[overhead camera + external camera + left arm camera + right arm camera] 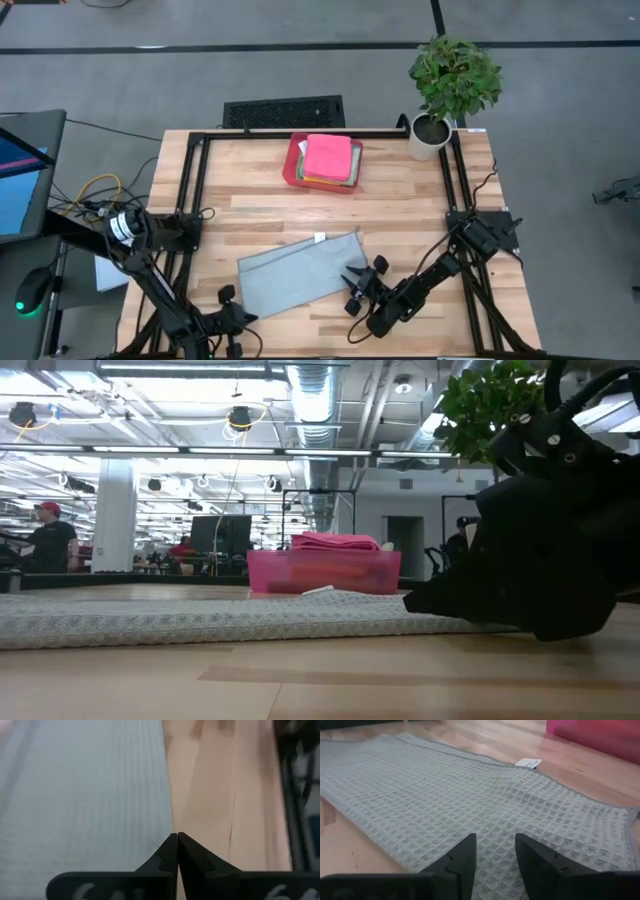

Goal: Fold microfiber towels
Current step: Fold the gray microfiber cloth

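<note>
Claw positions come first: we see the right claw (356, 288) low at the grey towel's (300, 272) near right edge, its two fingers (461, 857) standing apart over the weave with nothing between them. From above, we find the left claw (229, 318) at the worktop's (250, 190) near edge, just beside the towel's near left corner; its own wrist camera shows its fingertips (177, 851) pressed together, gripping nothing, pointed along the line where cloth meets wood.

Only the overhead camera shows us the whole layout: the grey towel lies flat and slanted across the near middle of the worktop, a long strip between the two arms. The table-height camera shows us that same towel as a thin, flat band (the right arm (540, 550) fills that picture's right side as a dark mass) and, beyond it, a room with a person in a red cap (47, 540) far off. The right wrist camera best shows us the waffle weave and a small white label (528, 763) at the towel's far edge.

At the far middle of the worktop we see a red tray (292, 165) holding a stack of folded towels, a pink towel (327, 157) on top, with other coloured edges peeking beneath. A potted plant (452, 85) stands at the far right corner.
</note>
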Tool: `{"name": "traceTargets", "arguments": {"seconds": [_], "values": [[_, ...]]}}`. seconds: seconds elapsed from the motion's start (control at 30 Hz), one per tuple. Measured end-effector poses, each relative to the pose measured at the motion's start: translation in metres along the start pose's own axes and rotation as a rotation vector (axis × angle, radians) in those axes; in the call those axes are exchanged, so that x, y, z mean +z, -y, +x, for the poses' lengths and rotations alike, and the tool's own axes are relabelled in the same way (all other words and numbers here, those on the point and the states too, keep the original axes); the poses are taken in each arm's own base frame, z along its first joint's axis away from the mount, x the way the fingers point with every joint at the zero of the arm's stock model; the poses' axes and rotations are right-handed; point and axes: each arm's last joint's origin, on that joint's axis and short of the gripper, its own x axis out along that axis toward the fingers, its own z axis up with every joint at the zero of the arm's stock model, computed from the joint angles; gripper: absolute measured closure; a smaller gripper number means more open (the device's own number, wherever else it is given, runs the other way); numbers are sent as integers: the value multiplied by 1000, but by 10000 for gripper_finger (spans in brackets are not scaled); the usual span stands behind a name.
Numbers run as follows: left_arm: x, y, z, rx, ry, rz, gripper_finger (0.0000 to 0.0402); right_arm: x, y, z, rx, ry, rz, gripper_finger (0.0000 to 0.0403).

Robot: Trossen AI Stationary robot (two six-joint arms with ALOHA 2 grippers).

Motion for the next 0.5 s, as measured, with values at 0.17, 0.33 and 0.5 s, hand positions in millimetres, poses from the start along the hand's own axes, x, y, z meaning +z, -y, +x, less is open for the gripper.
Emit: {"name": "traceTargets", "arguments": {"seconds": [0.17,0.33,0.5], "values": [[-23,3,18,11,-62,-23,401,0,0,0,-2,0,-1,244],[-35,3,25,41,3,-116,401,1,1,3,-7,-1,2,246],[-38,7,16,25,-20,-97,401,0,1,2,-7,-3,-20,246]]}}
